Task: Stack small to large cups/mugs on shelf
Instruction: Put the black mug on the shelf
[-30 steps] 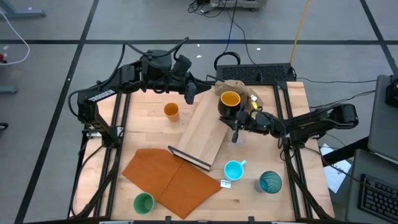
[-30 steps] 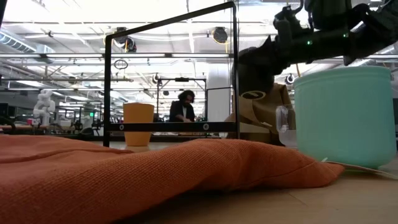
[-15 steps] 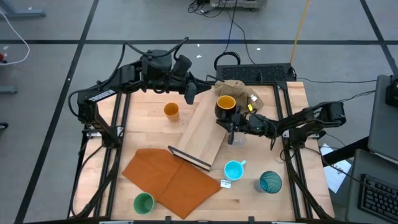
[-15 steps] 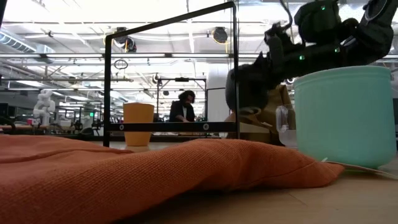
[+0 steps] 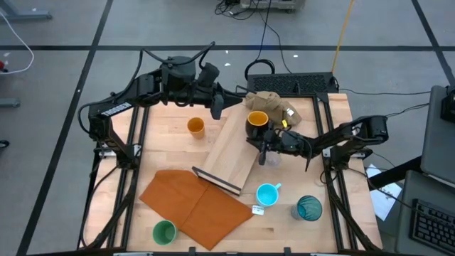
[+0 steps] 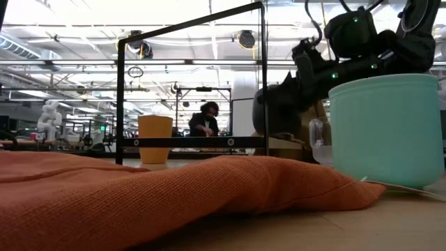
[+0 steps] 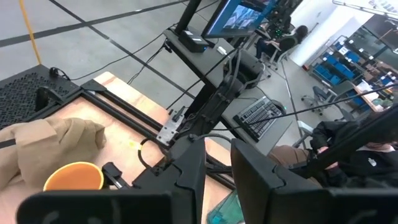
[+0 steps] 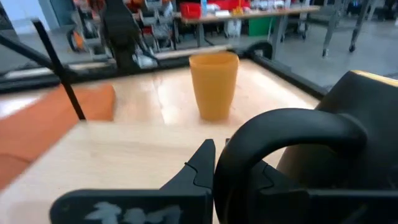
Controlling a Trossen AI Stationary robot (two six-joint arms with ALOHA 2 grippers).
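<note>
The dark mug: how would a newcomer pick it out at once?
Find the pale wooden shelf lying slantwise mid-table. At its far right edge, beside the tan cloth, stands the dark mug, its handle in the right gripper. It alone is black outside and yellow inside.

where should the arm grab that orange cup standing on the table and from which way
Take the orange cup around its side wall, just below the rim, coming straight down from above with one of the fingers on each side. It stands upright with its mouth up, has no handle and tapers slightly toward the base, so the wider top gives the surest hold. The left gripper is probably best placed.
</note>
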